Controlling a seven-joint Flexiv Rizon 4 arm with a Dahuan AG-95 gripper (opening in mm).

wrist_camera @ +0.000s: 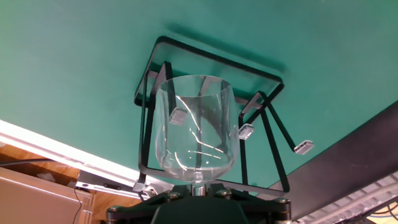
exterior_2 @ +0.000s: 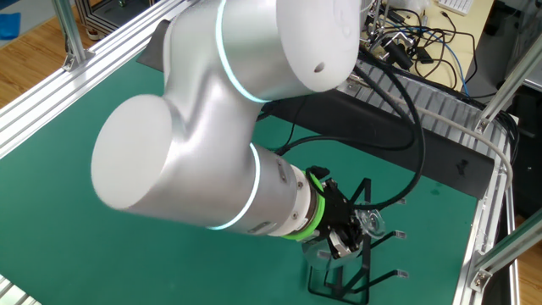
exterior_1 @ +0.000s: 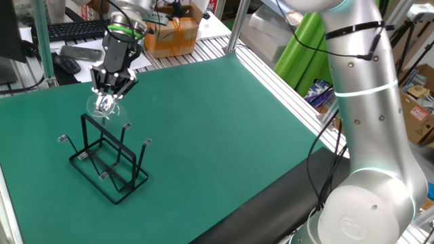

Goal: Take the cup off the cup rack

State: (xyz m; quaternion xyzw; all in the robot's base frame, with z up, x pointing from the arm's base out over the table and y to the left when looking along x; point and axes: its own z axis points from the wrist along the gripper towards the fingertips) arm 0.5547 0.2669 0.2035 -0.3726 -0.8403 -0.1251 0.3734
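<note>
The cup (wrist_camera: 196, 130) is a clear stemmed wine glass. My gripper (wrist_camera: 198, 188) is shut on its stem, with the bowl pointing away from the hand, mouth toward the table. In one fixed view the cup (exterior_1: 104, 105) hangs below my gripper (exterior_1: 110, 87), just above the far top corner of the cup rack (exterior_1: 108, 161), a black wire frame on the green mat. In the other fixed view the cup (exterior_2: 370, 222) shows beside the gripper (exterior_2: 351, 230) over the rack (exterior_2: 360, 271). In the hand view the rack (wrist_camera: 211, 106) lies behind the cup. I cannot tell whether the cup touches a prong.
A cardboard box (exterior_1: 172, 35) and a keyboard (exterior_1: 76, 30) sit beyond the mat's far edge. An aluminium rail (exterior_1: 285, 81) borders the mat on the right. The arm's large body (exterior_2: 220, 127) hides much of the mat in the other fixed view.
</note>
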